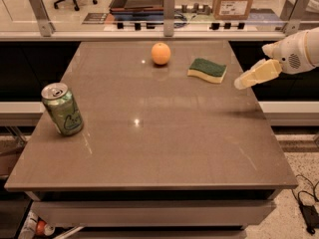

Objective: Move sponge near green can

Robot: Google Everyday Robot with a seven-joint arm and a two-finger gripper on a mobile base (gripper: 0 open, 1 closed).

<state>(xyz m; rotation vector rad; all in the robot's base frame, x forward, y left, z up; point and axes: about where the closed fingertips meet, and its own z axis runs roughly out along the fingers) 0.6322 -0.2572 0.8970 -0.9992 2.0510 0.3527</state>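
While the hand (pixel 245 81) hovers over the right edge of the desk (pixel 164 148), just right of the sponge (pixel 207 69) and apart from it, whether it is open cannot be told. Sponge lies flat, far right, near an orange (pixel 160 53). Green can (pixel 62 108) stands at the left edge, well apart.

The gripper (pixel 243 81) is a pale cream-yellow, tapered piece, over the table's (pixel 164 153) right edge toward the far corner. Behind it the wrist (pixel 299 51) is a chunky rounded white shell with a little round dotted vent.
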